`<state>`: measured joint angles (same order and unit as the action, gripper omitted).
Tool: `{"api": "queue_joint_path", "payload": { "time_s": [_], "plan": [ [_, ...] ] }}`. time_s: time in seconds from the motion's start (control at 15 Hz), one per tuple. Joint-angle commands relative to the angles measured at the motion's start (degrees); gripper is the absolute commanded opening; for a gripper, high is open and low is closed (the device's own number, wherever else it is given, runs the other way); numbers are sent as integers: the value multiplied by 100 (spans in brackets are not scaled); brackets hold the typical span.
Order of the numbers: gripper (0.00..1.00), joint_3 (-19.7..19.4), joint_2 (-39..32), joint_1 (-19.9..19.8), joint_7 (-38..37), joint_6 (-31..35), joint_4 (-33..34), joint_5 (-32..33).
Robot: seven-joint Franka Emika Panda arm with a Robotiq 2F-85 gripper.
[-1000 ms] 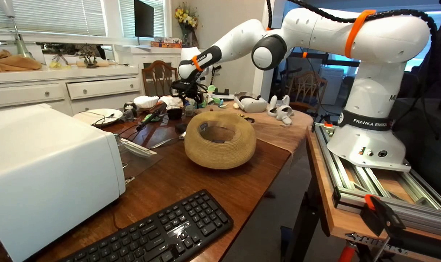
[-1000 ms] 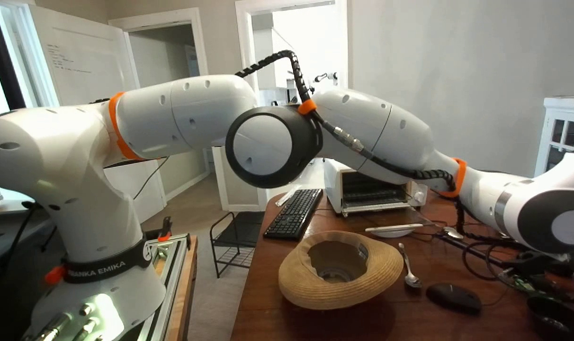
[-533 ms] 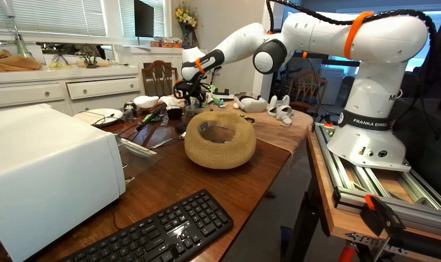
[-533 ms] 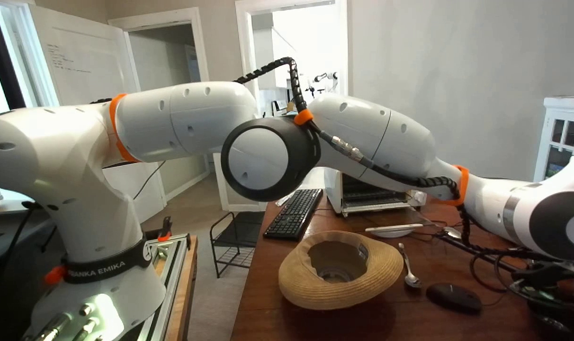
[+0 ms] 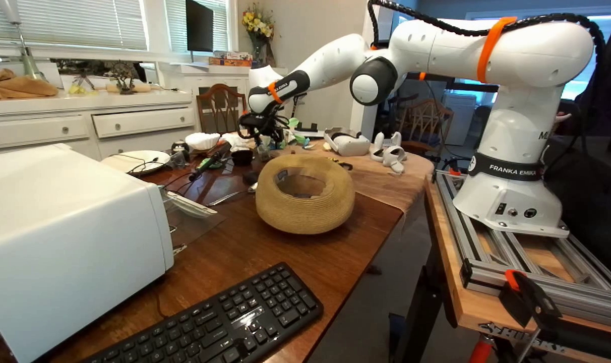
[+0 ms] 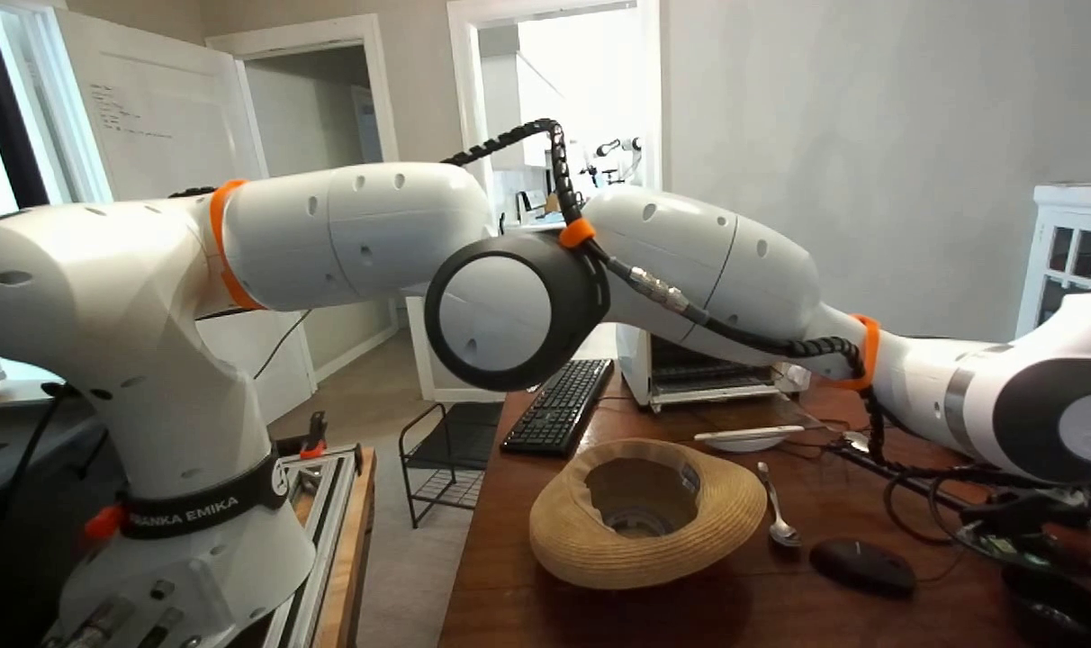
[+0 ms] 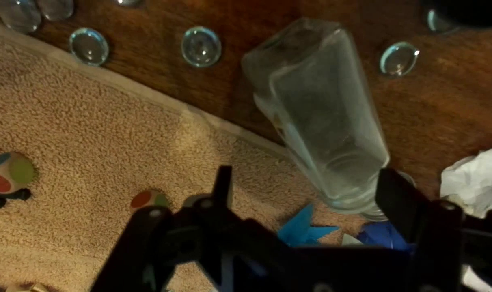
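1. Jar (image 7: 325,105), of clear glass, is right of the middle in the wrist view, seen against the table (image 7: 441,113) and the edge of the cloth (image 7: 87,142). If it stands or lies, I cannot tell.
2. From the left, two dotted pieces (image 7: 9,172) are on the cloth.
3. Glass beads (image 7: 201,46) are on the table, at both sides of the jar.
4. Blue scrap (image 7: 305,231) shows below the jar's mouth.
5. The gripper (image 7: 307,182) has its fingers apart. One is away from the jar; the other is just beside its mouth, and if they touch, I cannot tell.
6. White paper (image 7: 475,178) is at the right.
7. In an exterior view, from the left, come the oven (image 5: 73,227), the plate (image 5: 139,159), the keyboard (image 5: 220,317), the upturned hat (image 5: 305,209) and the headset (image 5: 350,144).
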<state>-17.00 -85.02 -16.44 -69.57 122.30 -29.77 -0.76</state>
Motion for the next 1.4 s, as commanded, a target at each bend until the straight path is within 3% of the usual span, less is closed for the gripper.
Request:
{"api": "queue_joint_path", "payload": {
  "time_s": [0.0, 0.2, 0.67, 1.13, 1.27, 1.33],
  "plan": [
    [100, 443, -78, -160, 132, -100, 310, -8],
    [100, 667, -112, -287, 428, -173, 462, -57],
    [100, 974, -21, -511, 1952, -736, 232, -57],
    [100, 923, -29, -477, 2123, -853, 232, -46],
    [92, 916, -18, -463, 2138, -862, 159, -37],
    [74, 902, -11, -459, 2106, -860, 127, -32]
  ]
}}
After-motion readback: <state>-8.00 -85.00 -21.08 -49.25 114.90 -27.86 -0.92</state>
